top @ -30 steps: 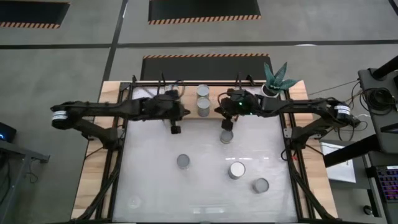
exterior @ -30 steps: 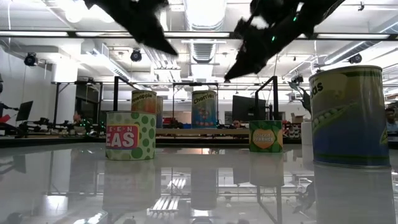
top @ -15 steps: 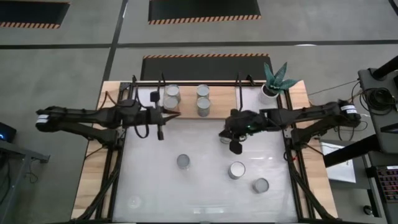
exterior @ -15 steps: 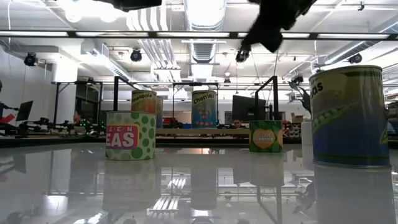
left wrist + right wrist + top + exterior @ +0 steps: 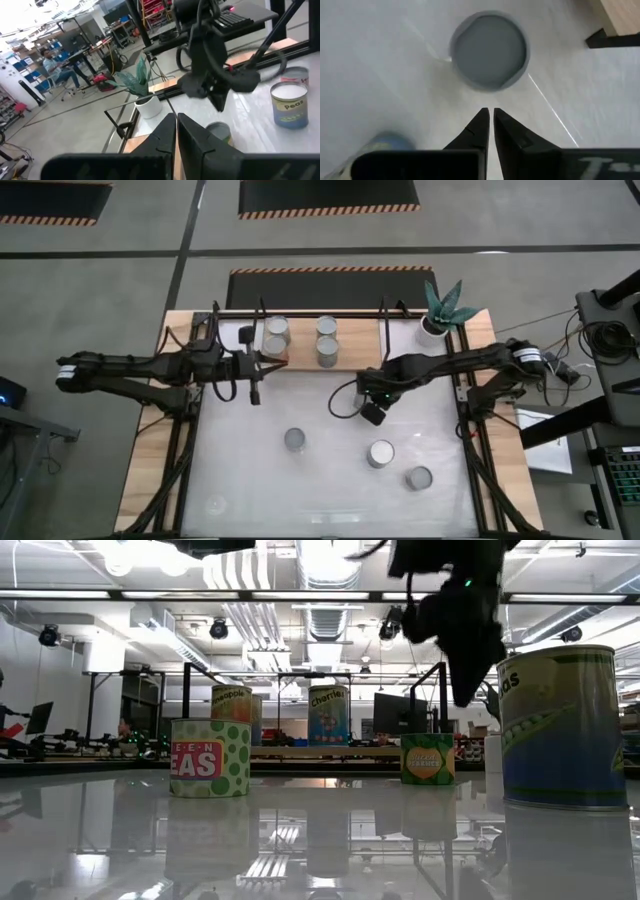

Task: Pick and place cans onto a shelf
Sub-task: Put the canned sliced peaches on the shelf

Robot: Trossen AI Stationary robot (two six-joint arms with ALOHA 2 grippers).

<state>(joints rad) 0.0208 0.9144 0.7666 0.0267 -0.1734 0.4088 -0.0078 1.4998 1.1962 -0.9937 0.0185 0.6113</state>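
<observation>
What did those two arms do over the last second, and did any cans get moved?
The left end effector drew back leftward off the shelf, uncovering two cans there. The right end effector swung out over the white table, above a can. Both are shut and empty. The other cans, including the two on the shelf, stayed put.

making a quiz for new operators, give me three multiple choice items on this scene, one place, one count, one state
1. Where does the white plant pot with the spiky green plant stand?
A. mid white tabletop
B. far right corner, beside the light wooden shelf
C. in a gripper

2. How many silvery-lidded tin cans stand on the shelf?
A. two
B. four
C. eight

3. The right gripper is:
A. shut, empty
B. shut on a can
C. wide open

Answers: B, the high view shows it past the shelf's right end; B, four lids lie on the board; A, the right wrist view shows the fingers together, nothing between.
</observation>
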